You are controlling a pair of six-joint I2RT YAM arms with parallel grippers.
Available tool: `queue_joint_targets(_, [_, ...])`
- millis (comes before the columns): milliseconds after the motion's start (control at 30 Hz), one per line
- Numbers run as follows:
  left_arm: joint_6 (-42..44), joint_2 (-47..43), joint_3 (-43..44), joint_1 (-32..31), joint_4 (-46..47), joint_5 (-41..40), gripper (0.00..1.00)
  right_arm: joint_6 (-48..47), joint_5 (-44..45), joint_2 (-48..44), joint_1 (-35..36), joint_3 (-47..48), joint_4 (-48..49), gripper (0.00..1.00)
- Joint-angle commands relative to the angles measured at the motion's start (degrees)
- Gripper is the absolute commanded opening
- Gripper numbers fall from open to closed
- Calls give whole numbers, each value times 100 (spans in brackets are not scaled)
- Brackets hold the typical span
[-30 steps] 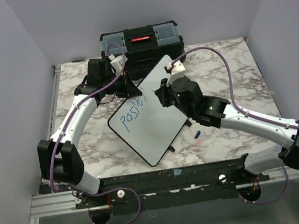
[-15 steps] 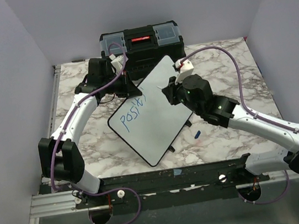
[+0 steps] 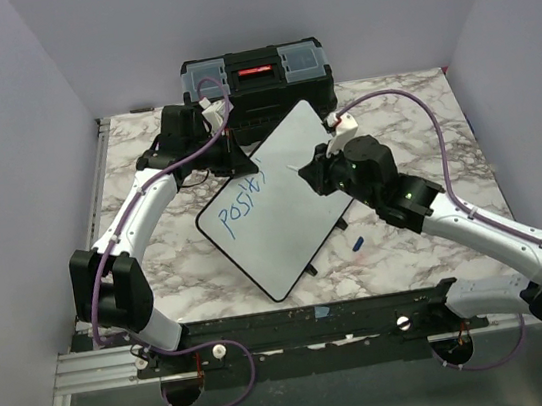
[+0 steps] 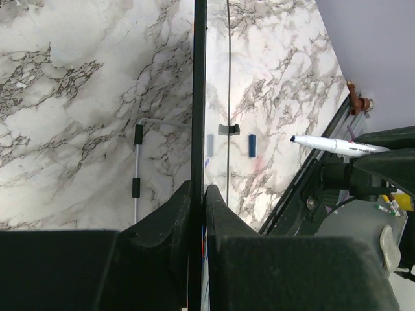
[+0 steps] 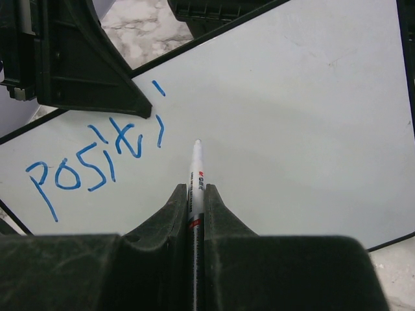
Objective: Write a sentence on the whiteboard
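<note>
Whiteboard (image 3: 282, 211): centre of scene, long axis near-left to far-right.
Sentence (image 5: 97, 162): only "positi", unfinished.
My left gripper (image 4: 198, 194): clamped on its far-left edge.
My right gripper (image 5: 194, 194): pinching marker (image 5: 195, 175), tip off the surface, just right of last stroke; blank space lies far-right.

The top external camera looks down from above and behind the near edge, wide enough to take in the whole marbled surface (image 3: 410, 113) out to the black toolbox (image 3: 255, 76). The left wrist camera sits close at the whiteboard's (image 3: 275, 228) far-left edge, sighting along it edge-on toward the near right. The right wrist camera looks closely along its marker (image 5: 195, 172) onto the board's face, and all three views share the whiteboard.
</note>
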Motion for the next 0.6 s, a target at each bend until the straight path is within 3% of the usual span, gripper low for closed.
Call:
queue_joint_targets(0, [412, -46, 66, -76, 110, -174, 0, 86, -584, -106, -76, -82, 124, 1])
queue_joint_targets(567, [410, -41, 27, -128, 210, -158, 0, -175, -1050, 360, -80, 184, 363, 1])
